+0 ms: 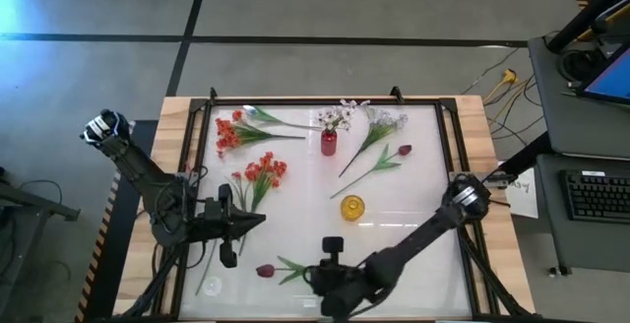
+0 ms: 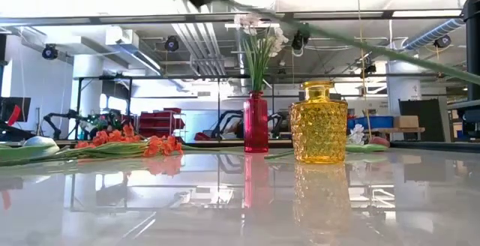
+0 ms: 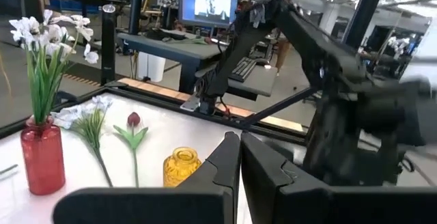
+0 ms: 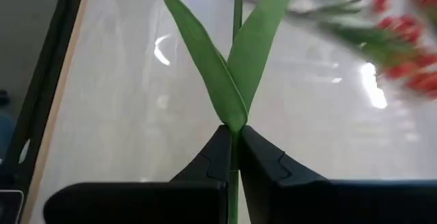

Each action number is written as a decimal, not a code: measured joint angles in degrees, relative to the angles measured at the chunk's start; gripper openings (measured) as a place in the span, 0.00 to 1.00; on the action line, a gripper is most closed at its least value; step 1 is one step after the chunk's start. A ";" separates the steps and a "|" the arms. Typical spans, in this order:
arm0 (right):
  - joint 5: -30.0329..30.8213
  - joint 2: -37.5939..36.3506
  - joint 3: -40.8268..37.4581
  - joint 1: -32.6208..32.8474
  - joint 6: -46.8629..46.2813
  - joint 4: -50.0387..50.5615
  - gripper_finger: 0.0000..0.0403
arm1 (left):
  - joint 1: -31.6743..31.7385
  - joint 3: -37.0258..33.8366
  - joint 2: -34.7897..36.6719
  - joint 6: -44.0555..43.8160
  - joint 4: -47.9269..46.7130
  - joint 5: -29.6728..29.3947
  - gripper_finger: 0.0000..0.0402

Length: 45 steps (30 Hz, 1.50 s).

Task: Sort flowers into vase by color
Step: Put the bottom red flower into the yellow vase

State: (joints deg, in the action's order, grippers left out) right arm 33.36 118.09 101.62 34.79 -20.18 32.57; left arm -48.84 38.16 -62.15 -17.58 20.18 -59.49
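The dark red tulip (image 1: 267, 270) on its green stem is pinched by the right hand (image 4: 234, 157) at the desk's (image 1: 423, 234) near edge. White sprays are already stood in the slim red glass vase (image 1: 328, 143); the yellow knobbly vase (image 1: 352, 207) is unfilled. The left hand (image 3: 240, 157) is pressed together, empty.

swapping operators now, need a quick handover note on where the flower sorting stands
Right gripper: shut on the dark red tulip's stem, near edge.
Left gripper: shut, empty, waiting at the left.
Done: white blossoms stand in the red vase.
Yellow vase empty.
Left: red-orange clusters, another dark red tulip and a white spray lie on the table.
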 joint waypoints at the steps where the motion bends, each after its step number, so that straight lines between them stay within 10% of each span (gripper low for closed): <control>1: 0.87 -1.44 -1.30 -0.01 0.46 -1.11 0.03 | 0.00 -0.01 0.31 0.04 -0.61 -0.02 0.00; 15: 1.09 -28.59 -39.34 -0.88 22.46 -63.88 0.03 | -0.13 -0.06 0.82 -5.48 -7.97 -3.01 0.00; 25: 0.85 -32.64 -61.11 -5.34 35.99 -111.48 0.03 | -0.09 -0.08 -0.84 -9.13 -10.53 -3.01 0.00; 45: -0.58 -33.61 -69.82 -11.10 42.97 -122.50 0.03 | -0.02 -0.08 -3.10 -11.60 -10.38 -8.96 0.00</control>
State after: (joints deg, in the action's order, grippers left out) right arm 32.79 84.47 31.80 23.68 22.78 -89.93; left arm -48.86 38.09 -65.25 -29.18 9.80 -68.46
